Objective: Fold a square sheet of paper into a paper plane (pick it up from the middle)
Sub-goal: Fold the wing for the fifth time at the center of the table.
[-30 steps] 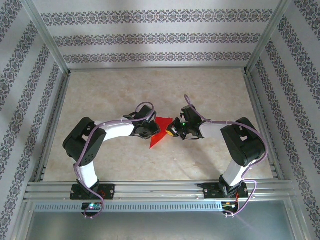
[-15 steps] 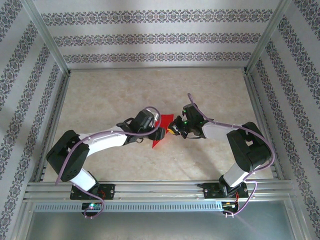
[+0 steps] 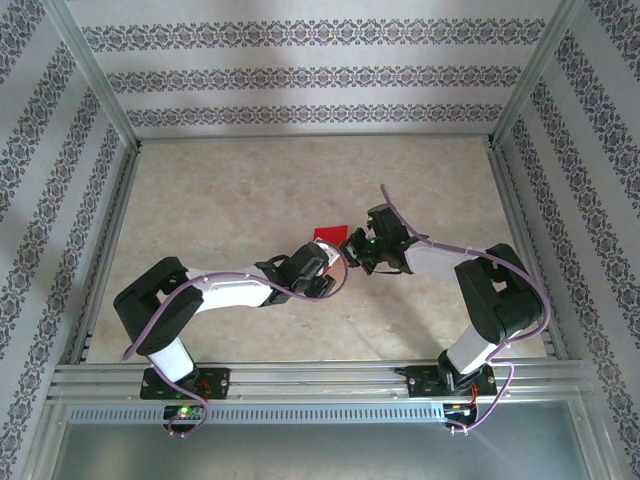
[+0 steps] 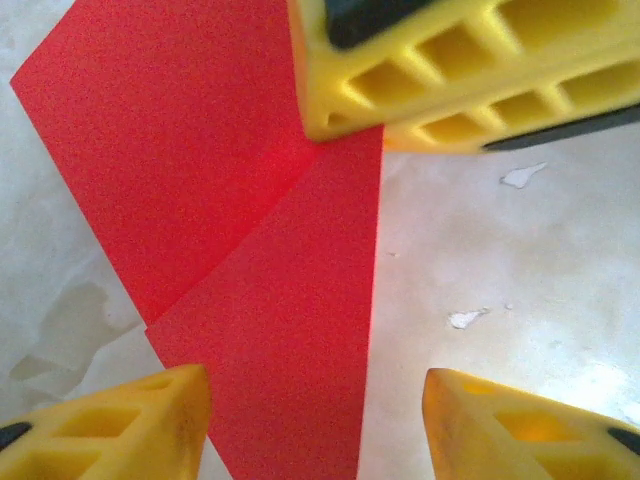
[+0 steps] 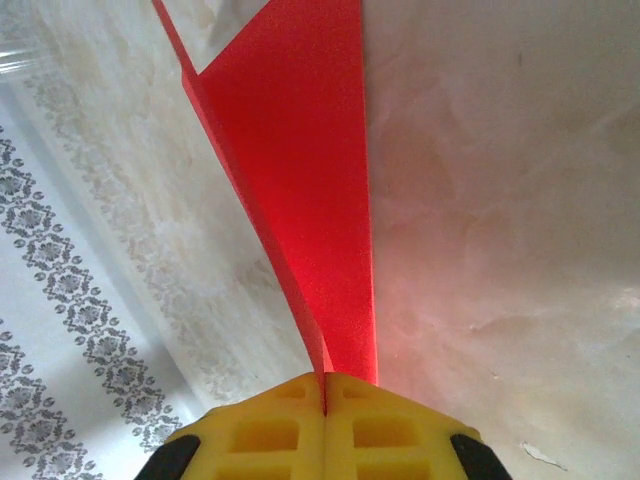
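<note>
**Caller:** Starting on the left, what have you got?

**Me:** My left tool (image 4: 315, 382) is released. Its fingers (image 4: 150, 420) stand apart on either side of the near end of the red sheet (image 4: 220, 190) and grip nothing.

**Caller:** And the sheet itself?

**Me:** It's mid-bench (image 3: 230, 190), right between my two arms. There's one slanted crease, with a flap lying over the layer beneath. It doesn't rest flat.

**Caller:** Over to the right?

**Me:** My right tool (image 5: 325, 382) is clenched on the sheet's edge, with only one layer pinched.

**Caller:** Which step is this?

**Me:** Mid-fold, I'd say. It's creased but no dart yet. Next, my left tool needs to close gently on the free end while the right one anchors it. If I pull hard, this thin paper may slip or tear.
</note>
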